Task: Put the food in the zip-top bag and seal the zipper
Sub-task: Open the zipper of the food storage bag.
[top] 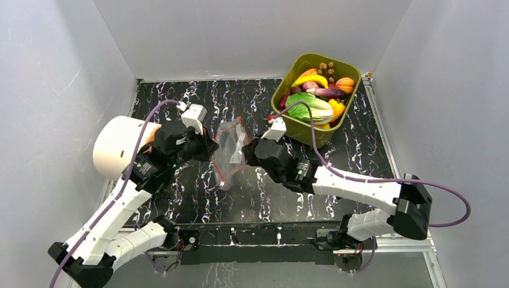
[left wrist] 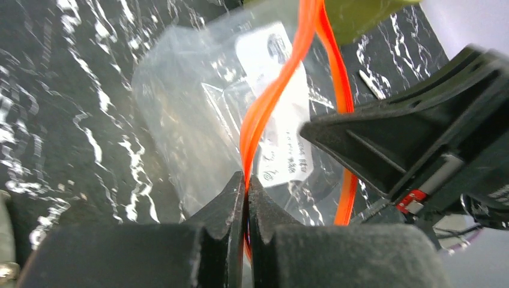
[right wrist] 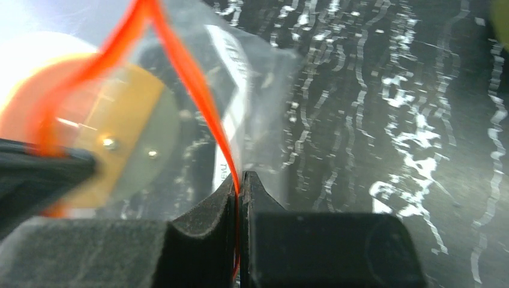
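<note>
Black marble-look tabletop [top: 198,102] with white veining, boxed in by plain grey-white walls [top: 252,36]. The zip-top bag [top: 230,150] is pinched from both sides near centre.

The left gripper [left wrist: 246,183] is clenched on the zipper [left wrist: 273,99] at the bag's 9 o'clock edge, and the right gripper [right wrist: 238,183] is clenched on the same orange strip at its 3 o'clock edge. The two strip halves bow apart between them, so the mouth is parted. A white printed label [left wrist: 258,57] shows through the plastic. The food [top: 313,99] sits in the olive-green tub [top: 303,131] at 1 o'clock of the top view, well apart from the bag. A white roll [top: 117,147] at 9 o'clock is partly behind the left arm. The bag is held up above the table. Slider tab not made out, label text too small. The right wrist view shows a blurred orange-tan disc behind the plastic.
</note>
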You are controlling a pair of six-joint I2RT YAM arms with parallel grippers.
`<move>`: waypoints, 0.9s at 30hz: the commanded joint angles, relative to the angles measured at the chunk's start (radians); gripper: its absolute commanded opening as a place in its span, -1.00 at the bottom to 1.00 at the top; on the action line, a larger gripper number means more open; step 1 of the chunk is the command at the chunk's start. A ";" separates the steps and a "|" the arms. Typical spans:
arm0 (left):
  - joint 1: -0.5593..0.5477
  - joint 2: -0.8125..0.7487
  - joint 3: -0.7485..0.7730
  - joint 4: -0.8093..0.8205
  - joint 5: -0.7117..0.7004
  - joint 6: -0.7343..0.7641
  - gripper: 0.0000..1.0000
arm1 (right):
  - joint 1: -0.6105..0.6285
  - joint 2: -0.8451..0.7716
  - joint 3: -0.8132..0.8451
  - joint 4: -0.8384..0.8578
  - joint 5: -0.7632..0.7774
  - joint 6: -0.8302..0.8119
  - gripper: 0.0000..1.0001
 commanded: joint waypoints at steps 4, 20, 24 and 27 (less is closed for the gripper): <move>-0.003 -0.039 0.118 0.023 -0.137 0.234 -1.00 | 0.000 -0.101 -0.168 -0.076 0.190 0.082 -1.00; -0.003 -0.079 -0.123 0.124 0.165 0.188 -1.00 | 0.000 -0.115 -0.155 0.026 0.023 -0.155 -0.07; -0.003 -0.091 -0.146 0.123 0.176 0.188 -1.00 | -0.002 -0.166 -0.098 -0.018 -0.006 -0.281 0.55; -0.003 -0.105 -0.163 0.121 0.185 0.190 -1.00 | -0.010 -0.188 -0.020 -0.085 -0.004 -0.399 0.81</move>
